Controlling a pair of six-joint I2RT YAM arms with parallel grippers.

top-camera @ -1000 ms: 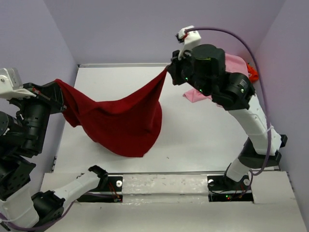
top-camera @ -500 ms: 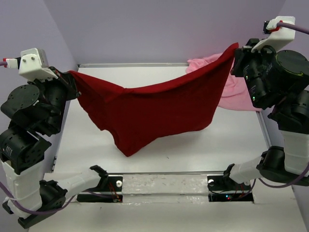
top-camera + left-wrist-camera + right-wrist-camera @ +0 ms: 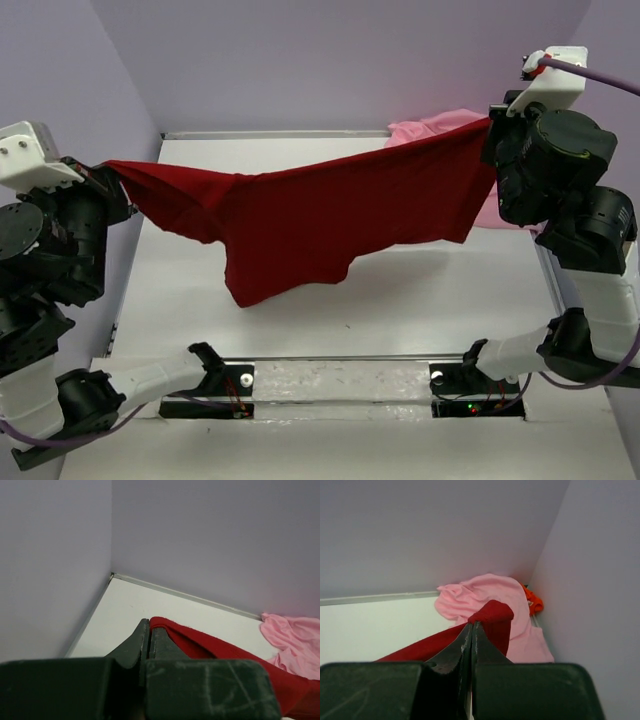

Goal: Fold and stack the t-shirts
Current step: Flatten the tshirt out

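Observation:
The dark red t-shirt (image 3: pixel 330 225) hangs stretched in the air between my two grippers, well above the white table (image 3: pixel 430 290). My left gripper (image 3: pixel 112 170) is shut on its left corner; the cloth shows beside the closed jaws in the left wrist view (image 3: pixel 200 642). My right gripper (image 3: pixel 490 128) is shut on its right corner, and the red cloth bunches at the jaw tips in the right wrist view (image 3: pixel 492 617). The light pink t-shirt (image 3: pixel 480 597) lies crumpled in the far right corner. The bright orange t-shirt (image 3: pixel 534 600) peeks out behind it against the wall.
Lilac walls close in the table at the back (image 3: pixel 330 60), left and right. The pink shirt also shows in the top view (image 3: pixel 430 130) and the left wrist view (image 3: pixel 295 640). The arm bases sit at the near edge (image 3: pixel 340 385).
My right gripper has moved to the far right while the left stayed nearly in place, pulling the red shirt from a hanging bundle into a wide stretched sheet. The pink shirt is now mostly hidden behind it.

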